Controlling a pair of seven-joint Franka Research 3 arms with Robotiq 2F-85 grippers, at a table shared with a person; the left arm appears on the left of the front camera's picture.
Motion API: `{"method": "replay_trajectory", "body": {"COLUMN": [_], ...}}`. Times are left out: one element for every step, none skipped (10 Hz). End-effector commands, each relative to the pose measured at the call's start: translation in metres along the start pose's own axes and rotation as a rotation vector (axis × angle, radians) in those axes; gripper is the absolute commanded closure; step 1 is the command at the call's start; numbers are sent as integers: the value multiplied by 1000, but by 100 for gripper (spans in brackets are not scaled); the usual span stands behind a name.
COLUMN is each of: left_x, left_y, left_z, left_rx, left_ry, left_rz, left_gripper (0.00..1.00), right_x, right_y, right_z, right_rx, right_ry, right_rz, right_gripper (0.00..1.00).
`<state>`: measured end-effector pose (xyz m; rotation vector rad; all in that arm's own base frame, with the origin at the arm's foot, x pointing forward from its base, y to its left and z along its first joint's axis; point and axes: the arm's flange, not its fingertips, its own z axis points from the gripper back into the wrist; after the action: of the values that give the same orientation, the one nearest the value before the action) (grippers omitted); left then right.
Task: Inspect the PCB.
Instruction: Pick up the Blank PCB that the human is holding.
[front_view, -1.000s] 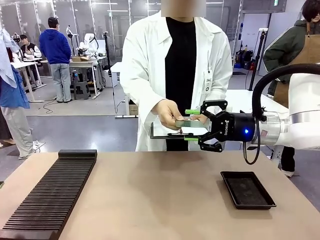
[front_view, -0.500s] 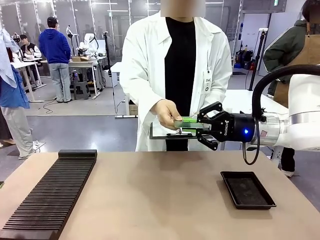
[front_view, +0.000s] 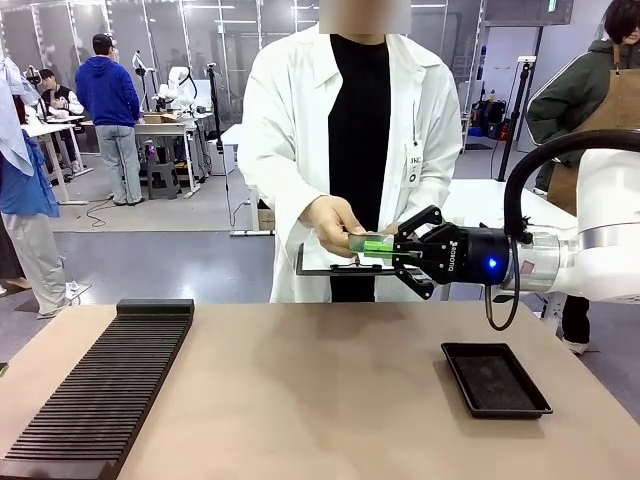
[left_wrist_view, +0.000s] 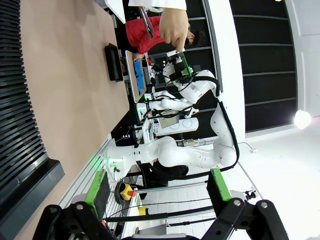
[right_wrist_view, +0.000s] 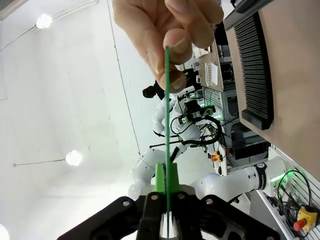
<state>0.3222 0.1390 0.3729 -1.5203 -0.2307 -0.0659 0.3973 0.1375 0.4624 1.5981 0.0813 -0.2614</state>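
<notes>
A person in a white lab coat (front_view: 350, 120) stands at the far side of the table (front_view: 320, 380) and holds the PCB (front_view: 360, 243) out in one hand (front_view: 335, 222), above the table's far edge and a little right of centre. The right gripper (front_view: 388, 247), reaching in from the right on its white arm (front_view: 600, 240), has its green pads pressed together on the near end of the board, while the person's fingertips pinch the far end.

From the right wrist camera the PCB (right_wrist_view: 167, 125) shows edge-on as a thin green line running from the person's fingers (right_wrist_view: 175, 42) down into the clamped pads (right_wrist_view: 161, 179).

Just below the board, the person holds a clipboard (front_view: 330, 269) level, seen edge-on.

On the table, a shallow black tray (front_view: 495, 380) lies to the right and a long black slotted rack (front_view: 100, 395) runs along the left side, the two well apart.

The left gripper (left_wrist_view: 158, 175) has its jaws spread wide with nothing between them, and its wrist camera looks across the table (left_wrist_view: 75, 75) past the rack (left_wrist_view: 20, 100) toward the hand (left_wrist_view: 172, 25) at the far side.
</notes>
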Motion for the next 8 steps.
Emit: {"method": "replay_trajectory", "body": {"left_x": [-2, -2, -2, -2, -2, -2, -2, -2], "left_y": [-5, -5, -5, -5, -5, -5, -5, -5], "left_z": [1, 1, 1, 1, 1, 1, 1, 1], "left_rx": [7, 7, 7, 7, 7, 7, 7, 7], "left_ry": [8, 8, 8, 8, 8, 8, 8, 8], "left_rz": [9, 9, 9, 9, 9, 9, 9, 9], "left_gripper": [0, 0, 0, 0, 0, 0, 0, 0], "right_x": [-2, -4, 0, 0, 0, 0, 0, 0], "right_y": [1, -3, 0, 0, 0, 0, 0, 0], "right_z": [-3, 3, 0, 0, 0, 0, 0, 0], "right_rx": [9, -68, 0, 0, 0, 0, 0, 0], "right_ry": [5, 20, 0, 0, 0, 0, 0, 0], "right_rz": [-28, -6, -1, -1, -1, -1, -1, -1], "right_gripper": [100, 100, 100, 100, 100, 100, 100, 100]}}
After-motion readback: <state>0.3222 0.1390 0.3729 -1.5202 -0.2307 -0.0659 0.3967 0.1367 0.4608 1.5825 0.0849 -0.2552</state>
